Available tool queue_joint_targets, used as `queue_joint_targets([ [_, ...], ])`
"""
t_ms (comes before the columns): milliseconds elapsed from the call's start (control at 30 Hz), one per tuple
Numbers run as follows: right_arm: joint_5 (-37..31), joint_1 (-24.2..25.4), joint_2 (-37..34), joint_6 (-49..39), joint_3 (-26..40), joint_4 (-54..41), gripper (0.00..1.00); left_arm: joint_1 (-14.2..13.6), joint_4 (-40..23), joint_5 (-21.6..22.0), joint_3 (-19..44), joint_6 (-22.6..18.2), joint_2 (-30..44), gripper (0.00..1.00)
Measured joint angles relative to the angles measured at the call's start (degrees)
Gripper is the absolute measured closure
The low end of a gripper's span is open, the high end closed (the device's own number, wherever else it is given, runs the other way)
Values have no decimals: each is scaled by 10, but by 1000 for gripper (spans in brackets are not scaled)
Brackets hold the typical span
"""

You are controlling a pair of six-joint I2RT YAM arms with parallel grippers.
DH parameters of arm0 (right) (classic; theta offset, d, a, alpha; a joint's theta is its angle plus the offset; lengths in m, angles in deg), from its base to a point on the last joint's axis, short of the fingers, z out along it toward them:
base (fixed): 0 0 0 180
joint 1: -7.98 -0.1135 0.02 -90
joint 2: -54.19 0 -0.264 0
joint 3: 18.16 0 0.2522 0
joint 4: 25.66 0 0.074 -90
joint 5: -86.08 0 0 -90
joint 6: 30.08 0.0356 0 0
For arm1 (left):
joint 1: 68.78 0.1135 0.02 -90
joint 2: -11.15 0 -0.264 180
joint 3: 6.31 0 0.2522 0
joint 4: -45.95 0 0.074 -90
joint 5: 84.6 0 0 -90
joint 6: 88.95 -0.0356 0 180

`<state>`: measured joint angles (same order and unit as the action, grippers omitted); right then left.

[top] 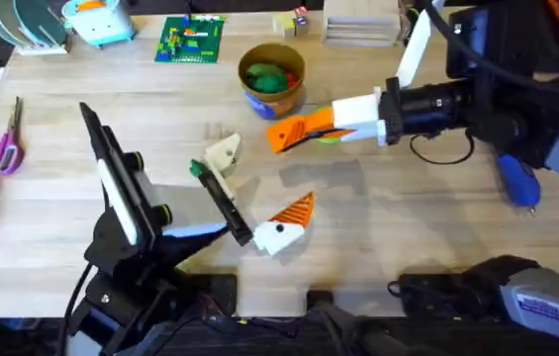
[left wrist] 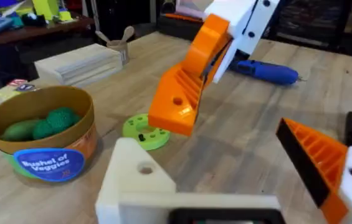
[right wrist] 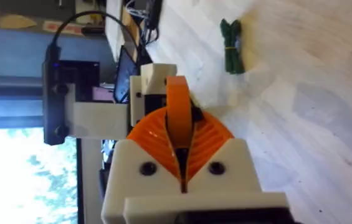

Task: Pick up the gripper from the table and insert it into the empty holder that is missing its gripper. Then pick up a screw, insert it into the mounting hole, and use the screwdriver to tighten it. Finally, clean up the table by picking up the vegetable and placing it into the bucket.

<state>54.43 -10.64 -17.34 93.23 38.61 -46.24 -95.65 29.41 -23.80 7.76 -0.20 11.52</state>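
From overhead, the right gripper (top: 304, 132) is reaching in over the middle of the table, its orange pads pinched on the gripper (top: 289, 132), the loose orange wedge, just in front of the bucket (top: 272, 77). The left gripper (top: 254, 213) is lying low near the centre, spread wide and holding nothing; the holder (top: 224, 150), its bare white mount, is facing the incoming wedge. The screwdriver (top: 517, 181) is lying at the right edge.

From the left wrist, the wedge is hanging tilted above the green disc (left wrist: 146, 130), near the bare mount but apart from it. Green vegetables are already sitting in the bucket.

From the right wrist, the pads (right wrist: 208, 138) are closing on the wedge edge-on, the left arm's mount lying beyond it; a green bundle (right wrist: 231, 45) is lying on the table.

So the insertion step is in hand (the first of the task). The next move probably calls for lowering and aligning the wedge with the mount, then sliding it on. I cannot make out the screw.
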Motion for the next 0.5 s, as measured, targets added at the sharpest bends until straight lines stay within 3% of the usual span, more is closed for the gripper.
queue_joint_targets([
  [200, 47, -14, -8, 37, 0, 4, 992, 0, 0, -3, 0, 56, 0, 7],
  [500, 60, -46, -52, 56, 0, 8, 992, 0, 0, -9, 0, 79, 0, 7],
])
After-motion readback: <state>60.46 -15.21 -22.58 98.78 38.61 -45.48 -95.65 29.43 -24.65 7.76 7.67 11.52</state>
